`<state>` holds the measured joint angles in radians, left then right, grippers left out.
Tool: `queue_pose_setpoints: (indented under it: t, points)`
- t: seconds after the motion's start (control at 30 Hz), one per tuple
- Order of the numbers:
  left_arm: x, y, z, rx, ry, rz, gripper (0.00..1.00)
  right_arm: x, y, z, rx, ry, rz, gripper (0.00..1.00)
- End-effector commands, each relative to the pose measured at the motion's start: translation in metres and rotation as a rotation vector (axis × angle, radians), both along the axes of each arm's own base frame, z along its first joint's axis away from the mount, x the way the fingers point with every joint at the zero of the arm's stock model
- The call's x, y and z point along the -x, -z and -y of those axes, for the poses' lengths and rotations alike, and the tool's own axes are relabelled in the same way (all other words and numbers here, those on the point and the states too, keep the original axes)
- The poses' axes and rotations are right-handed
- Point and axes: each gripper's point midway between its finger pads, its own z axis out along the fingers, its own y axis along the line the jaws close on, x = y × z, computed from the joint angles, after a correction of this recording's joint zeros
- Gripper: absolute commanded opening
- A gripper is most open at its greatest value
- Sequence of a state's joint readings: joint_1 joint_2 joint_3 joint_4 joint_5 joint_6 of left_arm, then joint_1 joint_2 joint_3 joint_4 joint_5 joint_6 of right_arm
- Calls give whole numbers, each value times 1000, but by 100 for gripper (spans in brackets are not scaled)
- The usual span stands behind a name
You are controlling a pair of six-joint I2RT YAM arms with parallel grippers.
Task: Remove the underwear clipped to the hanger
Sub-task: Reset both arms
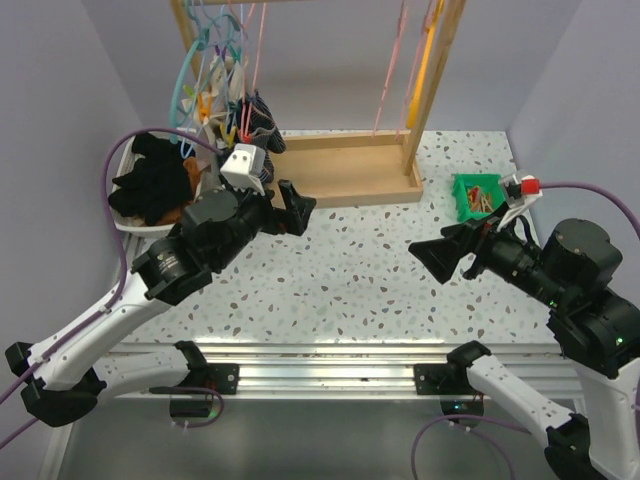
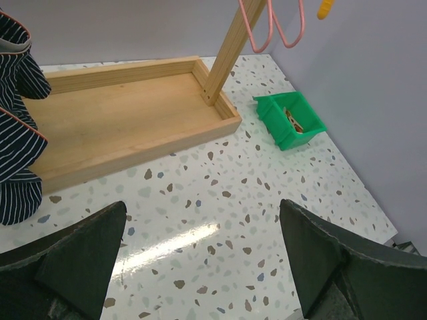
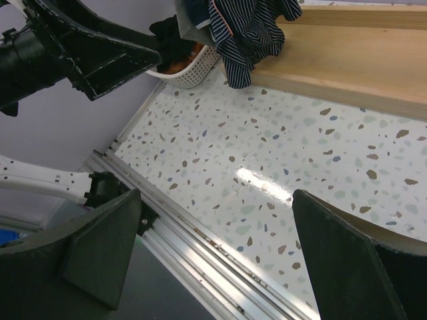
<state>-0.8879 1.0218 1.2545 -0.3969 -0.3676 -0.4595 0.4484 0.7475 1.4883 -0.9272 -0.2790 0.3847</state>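
The black underwear (image 1: 150, 182) lies heaped in a white basket (image 1: 133, 226) at the far left; in the right wrist view a bit of it (image 3: 168, 33) shows over the basket rim (image 3: 195, 73). Coloured hangers (image 1: 205, 55) with clothespins hang on the wooden rack, and a dark blue striped garment (image 1: 262, 118) (image 2: 17, 133) (image 3: 250, 27) dangles from them. My left gripper (image 1: 298, 210) (image 2: 201, 207) is open and holds nothing; it hovers over the table just below and right of the striped garment. My right gripper (image 1: 430, 258) (image 3: 217, 195) is open and holds nothing, over the table's right half.
The rack's wooden tray base (image 1: 350, 170) (image 2: 120, 107) spans the back, with an upright post (image 2: 223, 60) at its right end. A green bin (image 1: 478, 195) (image 2: 293, 120) with small pieces sits at the back right. Orange-brown cloth (image 3: 177, 65) lies in the basket. Purple walls enclose the table.
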Motion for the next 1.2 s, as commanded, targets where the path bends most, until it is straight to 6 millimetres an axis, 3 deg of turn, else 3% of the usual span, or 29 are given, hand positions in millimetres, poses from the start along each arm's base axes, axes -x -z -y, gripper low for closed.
queue_pose_setpoints:
  t: [0.0, 1.17]
  points:
    - [1, -25, 0, 55, 12, 62, 100, -3, -17, -1, -35, 7, 43, 99]
    - [8, -45, -21, 91, -27, 118, 100, -10, -15, -11, -35, -29, 17, 99]
